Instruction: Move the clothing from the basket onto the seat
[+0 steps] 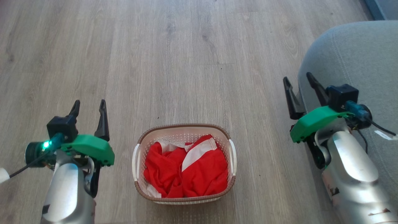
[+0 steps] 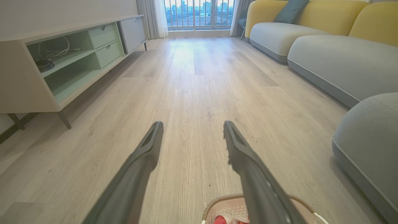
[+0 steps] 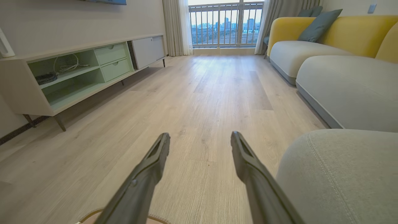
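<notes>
Bright living room with a pale grey-brown wood-plank floor (image 3: 199,93).
Daylight comes through a tall railed window (image 3: 225,28) flanked by pale curtains (image 3: 177,28); a low cream cabinet with mint-green shelves and drawers (image 3: 77,71) stands along the white wall (image 3: 62,21), facing a yellow-backed, grey-cushioned sofa (image 3: 311,51) with blue-grey pillows (image 3: 318,25).

The pale wood-plank floor (image 1: 192,62) is carrying the basket (image 1: 183,126), sitting flat. The seat (image 1: 357,56) is standing near it, and a low cabinet (image 2: 18,84) is resting on thin legs.

Clothing (image 1: 186,171) in basket (image 1: 138,161) on floor (image 1: 186,62); seat (image 1: 357,62) to right, apart
</notes>
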Motion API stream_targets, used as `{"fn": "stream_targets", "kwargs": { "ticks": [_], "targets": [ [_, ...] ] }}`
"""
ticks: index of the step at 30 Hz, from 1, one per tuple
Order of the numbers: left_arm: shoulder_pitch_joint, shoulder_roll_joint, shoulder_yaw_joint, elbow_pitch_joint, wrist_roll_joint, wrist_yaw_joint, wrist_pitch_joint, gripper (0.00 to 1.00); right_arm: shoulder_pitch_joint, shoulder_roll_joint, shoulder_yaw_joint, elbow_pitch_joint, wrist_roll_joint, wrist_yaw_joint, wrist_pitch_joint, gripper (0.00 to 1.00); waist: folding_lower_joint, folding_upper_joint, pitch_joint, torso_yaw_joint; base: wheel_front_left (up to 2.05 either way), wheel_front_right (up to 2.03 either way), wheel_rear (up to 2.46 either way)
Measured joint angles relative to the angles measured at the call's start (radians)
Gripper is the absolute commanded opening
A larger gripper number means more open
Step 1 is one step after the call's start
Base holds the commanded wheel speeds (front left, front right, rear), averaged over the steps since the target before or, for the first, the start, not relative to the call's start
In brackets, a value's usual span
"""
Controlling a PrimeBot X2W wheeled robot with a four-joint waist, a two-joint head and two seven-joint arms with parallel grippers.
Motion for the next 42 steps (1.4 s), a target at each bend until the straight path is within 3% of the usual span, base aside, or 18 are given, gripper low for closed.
{"fn": "stream_targets", "kwargs": {
  "ticks": [9,29,42],
  "targets": [
    [-0.002,-0.009,0.029,-0.012,0.014,0.009,-0.002,1.00,-0.001,0.009,-0.066,-0.007,-0.040,0.000,-0.005,1.00,-0.0001,0.0000,0.002,-0.003,0.00,0.00,0.00],
    [0.019,-0.019,0.027,-0.025,0.014,0.018,-0.002,1.00,0.010,0.026,-0.080,-0.026,-0.053,0.000,-0.005,1.00,-0.0001,0.0000,0.009,-0.001,0.00,0.00,0.00],
    [-0.007,-0.020,-0.025,-0.023,-0.008,-0.001,-0.002,1.00,-0.049,0.027,-0.089,-0.117,-0.074,0.000,-0.005,1.00,0.0000,0.0000,0.147,-0.008,0.00,0.00,0.00]
  ]
}}
